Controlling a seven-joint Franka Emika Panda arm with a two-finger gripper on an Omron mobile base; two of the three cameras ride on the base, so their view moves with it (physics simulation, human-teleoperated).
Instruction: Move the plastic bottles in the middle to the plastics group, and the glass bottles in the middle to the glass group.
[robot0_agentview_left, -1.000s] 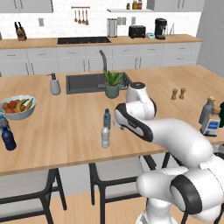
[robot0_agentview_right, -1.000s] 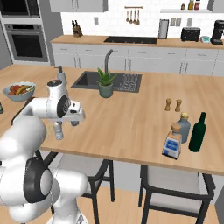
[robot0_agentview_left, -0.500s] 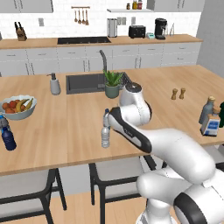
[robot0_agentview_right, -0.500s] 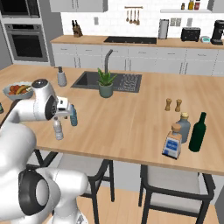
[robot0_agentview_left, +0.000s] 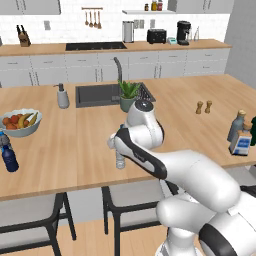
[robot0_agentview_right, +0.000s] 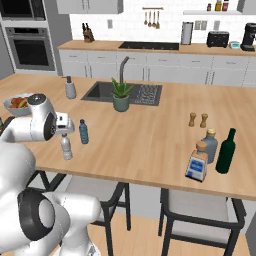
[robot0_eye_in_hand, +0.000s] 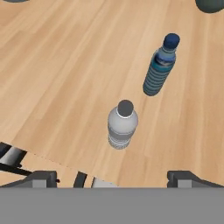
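Two slim plastic bottles upright near the worktop's front edge: clear ribbed bottle (robot0_eye_in_hand: 123, 125), grey-capped, straight below the hand (robot0_eye_in_hand: 113, 179), long axis vertical; blue bottle (robot0_eye_in_hand: 159, 67), dark-capped, just beyond. Fingers set wide apart, holding nothing. Smooth wooden worktop (robot0_eye_in_hand: 57, 65). Calls for a straight descent astride the clear bottle.

No words, brands or numbers can be read anywhere. The square glass bottle (robot0_agentview_right: 197, 162) at the lower right of the right base view carries a blue-and-white label, but its print is too small and blurred to make out.
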